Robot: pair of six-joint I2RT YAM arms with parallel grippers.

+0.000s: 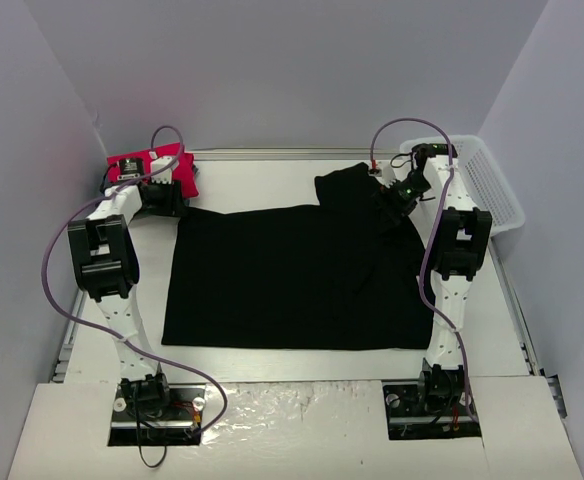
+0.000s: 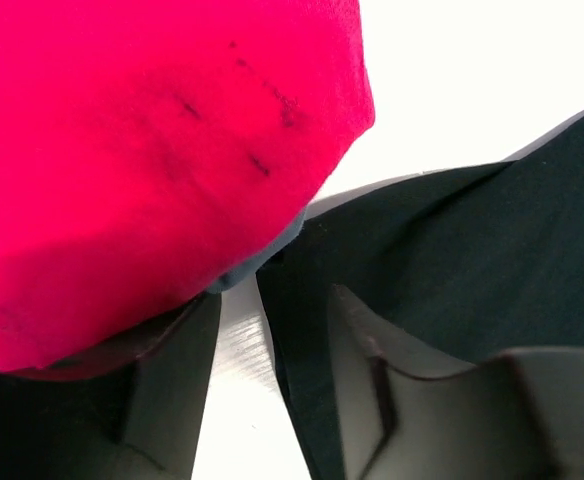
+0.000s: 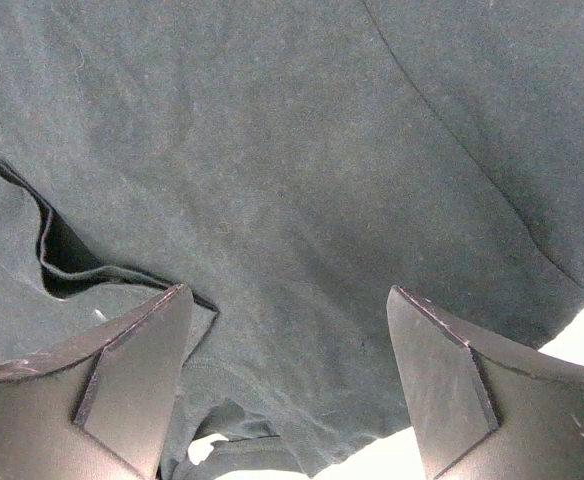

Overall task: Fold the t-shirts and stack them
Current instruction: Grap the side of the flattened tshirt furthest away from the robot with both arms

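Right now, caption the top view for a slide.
Black cloth t-shirt spread on white table; red-pink cloth shirt back left, white mesh basket back right.

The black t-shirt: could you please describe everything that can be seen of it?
The black t-shirt is plain, soft, matte cloth, spread mostly flat over the middle of the white table. Its far right corner lies folded over in a rumpled flap. The right gripper hangs open over that flap; whether it touches cannot be told. At the far left corner the open left gripper straddles the shirt's edge, beside the red-pink shirt.
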